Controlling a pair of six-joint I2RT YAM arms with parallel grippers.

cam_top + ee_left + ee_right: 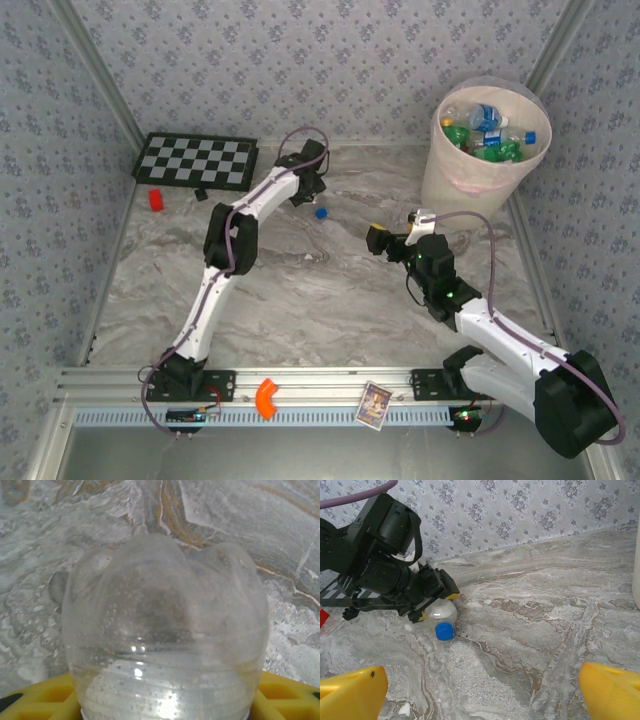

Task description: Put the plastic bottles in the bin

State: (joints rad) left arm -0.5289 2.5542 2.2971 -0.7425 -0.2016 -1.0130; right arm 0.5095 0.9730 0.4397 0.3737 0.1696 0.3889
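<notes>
A clear plastic bottle (pixel 441 612) with a blue cap (pixel 321 212) lies on the marble table (pixel 330 290), cap end towards the right arm. My left gripper (pixel 311 196) is shut on its body; its yellow fingers (pixel 40 700) press against both sides of the bottle (pixel 165 630), which looms close in the left wrist view. My right gripper (pixel 480 700) is open over bare table, well short of the bottle, its yellow fingertips (pixel 612 692) wide apart. The pale bin (pixel 470 175) stands at the far right and holds several bottles (pixel 485 132).
A checkerboard (pixel 195 160) lies at the back left, with a small red block (pixel 156 199) in front of it. An orange piece (pixel 266 397) and a card (pixel 374 405) rest on the front rail. Patterned walls enclose the table. The bin's wall (pixel 637 555) stands at the right.
</notes>
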